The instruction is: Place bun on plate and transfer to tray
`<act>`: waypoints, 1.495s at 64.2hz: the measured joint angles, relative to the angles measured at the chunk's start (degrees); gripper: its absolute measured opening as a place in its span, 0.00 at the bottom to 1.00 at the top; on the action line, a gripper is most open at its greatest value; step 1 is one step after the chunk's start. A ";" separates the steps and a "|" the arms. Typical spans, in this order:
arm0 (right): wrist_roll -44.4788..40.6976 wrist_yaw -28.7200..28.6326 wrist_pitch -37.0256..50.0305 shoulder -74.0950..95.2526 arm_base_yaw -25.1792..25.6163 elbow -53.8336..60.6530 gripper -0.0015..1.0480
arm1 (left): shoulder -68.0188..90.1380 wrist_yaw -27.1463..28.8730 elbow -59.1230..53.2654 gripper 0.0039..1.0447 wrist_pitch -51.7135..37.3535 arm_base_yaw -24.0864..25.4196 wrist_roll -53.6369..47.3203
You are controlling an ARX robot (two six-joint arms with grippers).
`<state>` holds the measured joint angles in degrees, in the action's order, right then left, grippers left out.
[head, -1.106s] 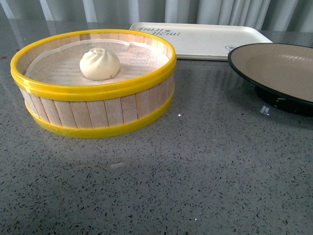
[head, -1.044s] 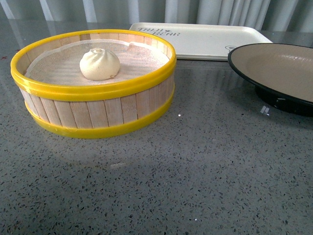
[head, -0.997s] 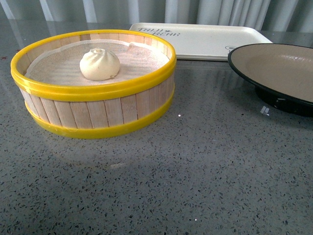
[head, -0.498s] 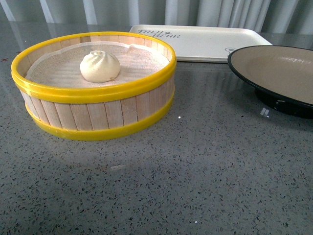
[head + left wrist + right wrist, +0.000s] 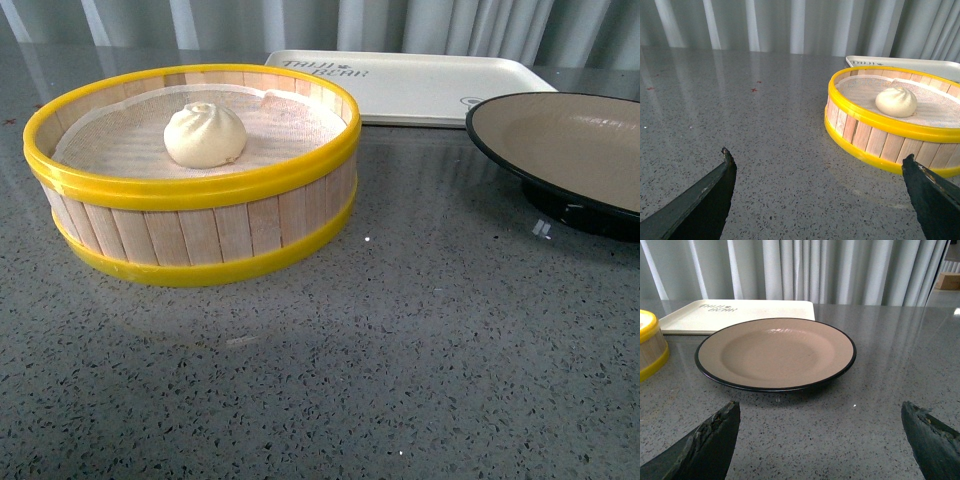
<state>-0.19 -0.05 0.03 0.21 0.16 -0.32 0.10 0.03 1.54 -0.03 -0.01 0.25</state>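
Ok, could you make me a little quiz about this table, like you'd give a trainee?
1. True or false: the bun lies on the plate.
2. Which lies farthest from the robot? A the tray; B the basket; C the plate.
3. Fill in: the left pincer and the right pincer are both ___.
Key: 1 false, the bun sits in the basket. 2 A. 3 open.
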 joint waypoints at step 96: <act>0.00 0.00 0.00 0.00 0.00 0.00 0.92 | 60.87 19.23 40.61 0.94 -7.80 -15.63 14.36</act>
<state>-0.19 -0.05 0.03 0.21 0.16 -0.32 60.97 19.27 42.15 -7.84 -15.64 14.61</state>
